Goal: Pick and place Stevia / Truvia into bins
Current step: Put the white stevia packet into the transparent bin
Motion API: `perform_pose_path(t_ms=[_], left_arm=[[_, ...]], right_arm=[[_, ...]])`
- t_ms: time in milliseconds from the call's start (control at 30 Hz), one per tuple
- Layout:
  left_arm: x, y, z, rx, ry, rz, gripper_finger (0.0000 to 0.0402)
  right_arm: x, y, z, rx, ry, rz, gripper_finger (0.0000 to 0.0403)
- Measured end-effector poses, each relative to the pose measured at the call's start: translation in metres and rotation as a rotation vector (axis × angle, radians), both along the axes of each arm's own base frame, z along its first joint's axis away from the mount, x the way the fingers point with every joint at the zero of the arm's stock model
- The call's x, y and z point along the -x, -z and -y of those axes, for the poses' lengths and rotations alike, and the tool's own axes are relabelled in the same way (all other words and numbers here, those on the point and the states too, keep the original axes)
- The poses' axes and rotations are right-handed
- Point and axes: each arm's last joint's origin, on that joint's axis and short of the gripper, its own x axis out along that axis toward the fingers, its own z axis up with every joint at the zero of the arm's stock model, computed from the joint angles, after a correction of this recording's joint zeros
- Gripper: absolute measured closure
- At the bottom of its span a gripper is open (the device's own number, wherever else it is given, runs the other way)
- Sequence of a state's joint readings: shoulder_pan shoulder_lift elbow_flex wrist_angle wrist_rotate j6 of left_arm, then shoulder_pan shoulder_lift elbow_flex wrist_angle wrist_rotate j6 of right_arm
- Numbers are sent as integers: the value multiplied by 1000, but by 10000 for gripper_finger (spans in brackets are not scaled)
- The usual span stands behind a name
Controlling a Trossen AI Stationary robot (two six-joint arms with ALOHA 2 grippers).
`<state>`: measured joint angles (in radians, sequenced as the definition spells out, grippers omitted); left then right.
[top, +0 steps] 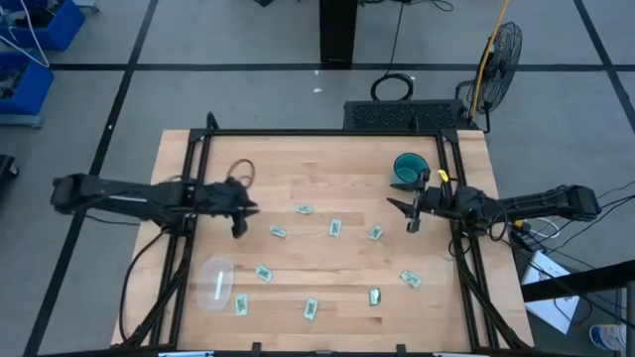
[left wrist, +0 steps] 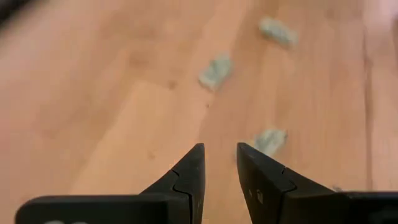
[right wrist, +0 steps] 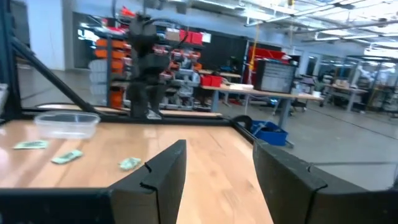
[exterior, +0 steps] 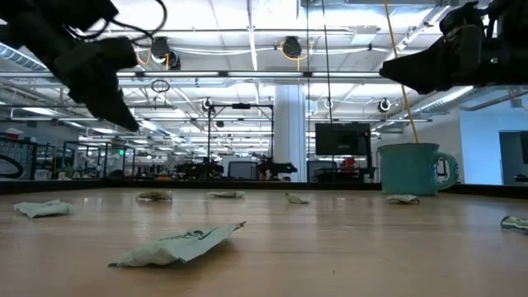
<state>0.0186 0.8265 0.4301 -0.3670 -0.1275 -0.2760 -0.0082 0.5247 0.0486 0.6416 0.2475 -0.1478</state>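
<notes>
Above the table's left side, left gripper [top: 238,227] hovers empty, fingers slightly parted, approaching the nearest Stevia sachet [top: 278,232]; next: descend, pinch it, carry to clear tub [top: 216,283].

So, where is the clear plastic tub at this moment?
In the high view, the clear tub sits near the table's front left corner, below the left gripper, with one sachet just beside it.
</notes>
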Motion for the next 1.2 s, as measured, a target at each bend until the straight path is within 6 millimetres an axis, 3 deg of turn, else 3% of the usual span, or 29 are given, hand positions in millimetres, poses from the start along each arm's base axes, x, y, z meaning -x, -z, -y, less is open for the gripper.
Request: perform_pose_path(t_ms=[167,367,700,900,1200], left_arm=[[-28,15,14,-11,175,-3,303],[-48,30,31,-200,359,8,303],[-60,64,36,-255,374,-133,303],[-65,66,34,-231,270,-92,302],[-67,64,36,-86,246,-50,300]], right_arm=[[-1,2,0,12,18,-23,222],[-2,4,0,19,17,-45,222],[-4,6,0,19,16,-62,222],[-4,6,0,19,15,-62,222],[-4,6,0,19,15,-60,222]])
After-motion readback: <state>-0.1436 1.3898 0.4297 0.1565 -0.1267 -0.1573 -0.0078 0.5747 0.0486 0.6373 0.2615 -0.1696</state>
